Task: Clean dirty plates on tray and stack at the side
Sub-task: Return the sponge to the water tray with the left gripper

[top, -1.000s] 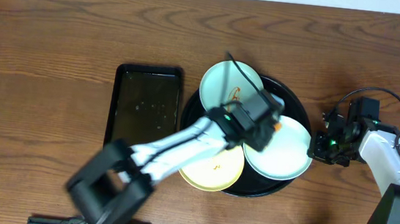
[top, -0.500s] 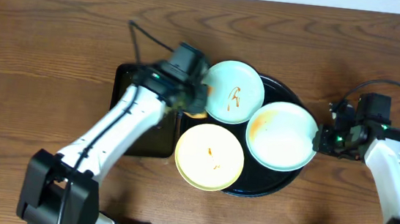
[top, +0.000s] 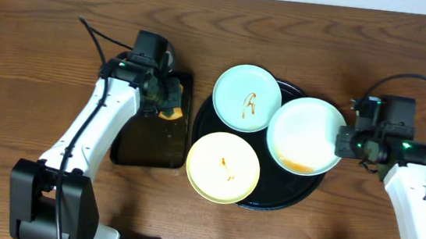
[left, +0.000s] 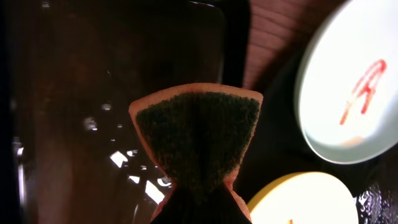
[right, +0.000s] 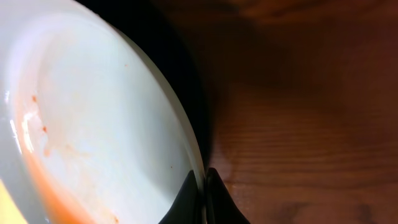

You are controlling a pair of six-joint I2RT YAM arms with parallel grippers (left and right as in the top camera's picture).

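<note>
The round black tray holds two plates. A mint-blue plate with a red-orange smear lies at its upper left, also in the left wrist view. A pale yellow plate with a small smear lies at the lower left. My right gripper is shut on the rim of the second mint-blue plate, tilted, with an orange streak along its low edge. My left gripper is shut on an orange sponge with a dark green pad, over the rectangular tray.
A smaller black rectangular tray with wet spots lies left of the round tray. Brown wooden table all round. A pale wall edge runs along the back.
My left gripper has carried the sponge left, from the round tray's edge to over the rectangular tray. The right gripper has tipped its mint-blue plate up; sauce has gathered at its low edge.
</note>
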